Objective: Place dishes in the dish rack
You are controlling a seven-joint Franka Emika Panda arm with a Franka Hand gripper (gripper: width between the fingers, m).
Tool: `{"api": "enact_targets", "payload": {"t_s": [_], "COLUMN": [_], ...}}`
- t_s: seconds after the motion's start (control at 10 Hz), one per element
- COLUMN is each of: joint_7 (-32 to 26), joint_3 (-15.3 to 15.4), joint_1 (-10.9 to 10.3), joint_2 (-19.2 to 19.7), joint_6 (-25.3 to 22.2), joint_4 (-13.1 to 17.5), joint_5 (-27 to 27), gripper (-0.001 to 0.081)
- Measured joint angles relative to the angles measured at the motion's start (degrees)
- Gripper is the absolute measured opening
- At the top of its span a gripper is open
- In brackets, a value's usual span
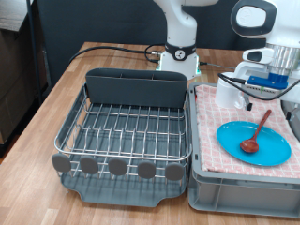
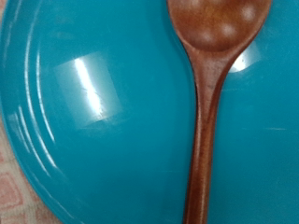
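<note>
Wooden spoon (image 2: 207, 103) is lying on the plate (image 2: 84, 103) directly beneath your gripper (image 1: 266, 86), which is open, so it's risking skidding across slick glaze.

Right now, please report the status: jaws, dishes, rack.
Gripper above the crate, over plate and spoon; jaws fully open. Wooden spoon lies on the light-blue plate, plate on the pink checkered cloth. Dish rack holds no dishes.
</note>
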State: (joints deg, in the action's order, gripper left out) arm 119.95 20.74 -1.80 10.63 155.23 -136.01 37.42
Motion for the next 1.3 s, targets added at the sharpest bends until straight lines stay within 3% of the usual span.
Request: {"api": "enact_targets", "payload": {"t_s": [1.1,1.2,1.3], "joint_7": [11.2,11.9,12.7], "joint_3": [-3.6,-3.8,-4.0], "joint_1": [-1.8,-1.9,-2.0], "joint_2": [6.1,6.3,6.7], "joint_6": [3.3,3.5,3.8], "joint_4": [0.8,0.8,0.9], "joint_5": [10.4,11.0,11.6], "gripper": [0.0803,0.0716,0.0547]}}
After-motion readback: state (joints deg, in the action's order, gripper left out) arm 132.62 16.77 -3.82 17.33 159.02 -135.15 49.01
